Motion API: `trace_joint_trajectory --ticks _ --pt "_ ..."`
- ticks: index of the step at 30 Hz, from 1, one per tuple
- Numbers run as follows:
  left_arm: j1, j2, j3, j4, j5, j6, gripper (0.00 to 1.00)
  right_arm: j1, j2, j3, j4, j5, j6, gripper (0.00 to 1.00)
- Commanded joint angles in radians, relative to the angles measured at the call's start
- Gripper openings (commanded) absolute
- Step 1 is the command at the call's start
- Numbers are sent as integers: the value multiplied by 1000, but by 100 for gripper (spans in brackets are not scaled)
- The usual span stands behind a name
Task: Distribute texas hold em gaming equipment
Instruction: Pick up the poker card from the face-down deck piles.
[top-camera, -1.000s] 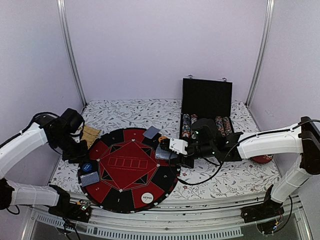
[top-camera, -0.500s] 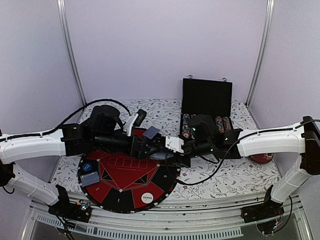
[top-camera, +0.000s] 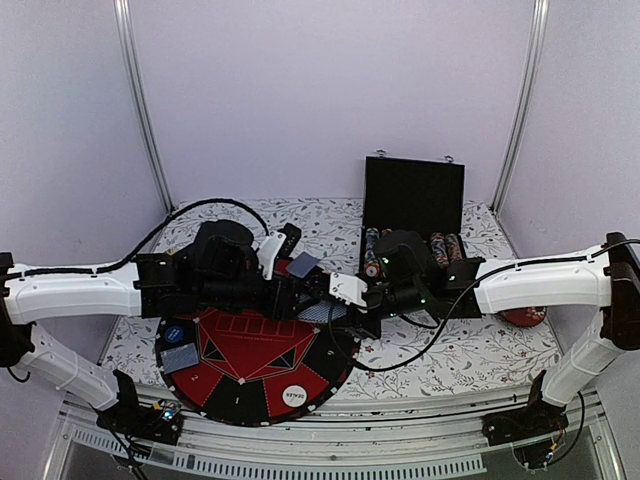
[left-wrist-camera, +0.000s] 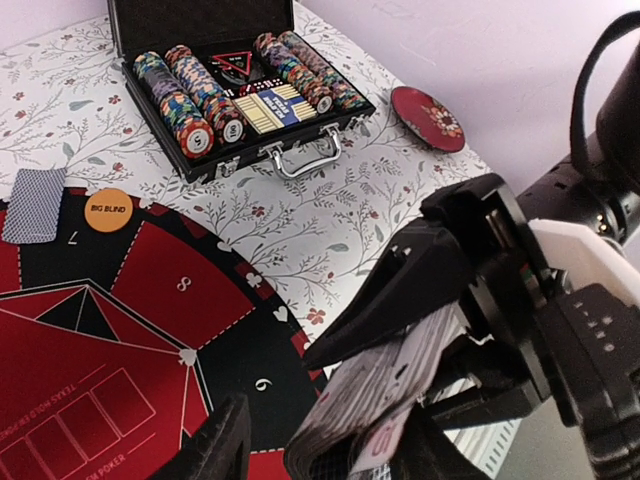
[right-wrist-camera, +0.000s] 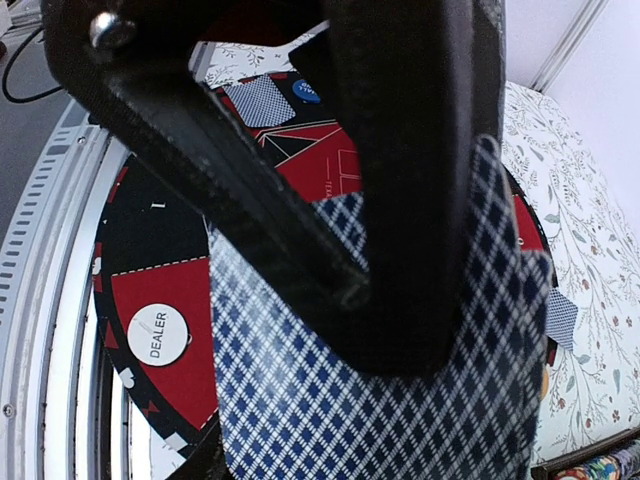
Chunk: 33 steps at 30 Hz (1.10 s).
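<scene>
The surface is covered with a white cloth printed with leafy sprigs. Pale lilac walls close it in, with metal posts at the back corners. A round red-and-black poker mat lies at the near edge, between the two arms. Behind it to the right stands an open black chip case, its lid upright and rows of chips inside. A red patterned disc lies on the cloth to the case's right.

Above the far right part of the mat, the right gripper has its jaws clamped on a deck of playing cards. The left gripper is just beside it, jaws partly apart at the deck's lower edge. Whether they pinch a card cannot be told.

On the mat, the DEALER disc sits at the near rim. A blue disc and a single card lie at the left. A second card lies at the far rim with the orange disc beside it.
</scene>
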<state>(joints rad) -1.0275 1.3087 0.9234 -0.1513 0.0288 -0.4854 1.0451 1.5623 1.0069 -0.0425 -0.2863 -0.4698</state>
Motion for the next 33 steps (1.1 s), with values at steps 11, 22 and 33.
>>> trace_joint_trajectory --ticks 11,22,33 --pt "-4 -73 -17 -30 -29 -6 60 7 -5 27 12 -7 0 45" --pt "-3 -189 -65 -38 -7 -15 67 6 -4 22 13 -8 -4 43" --pt "-2 -145 -64 -27 64 -4 37 7 0 24 12 -7 -6 42"
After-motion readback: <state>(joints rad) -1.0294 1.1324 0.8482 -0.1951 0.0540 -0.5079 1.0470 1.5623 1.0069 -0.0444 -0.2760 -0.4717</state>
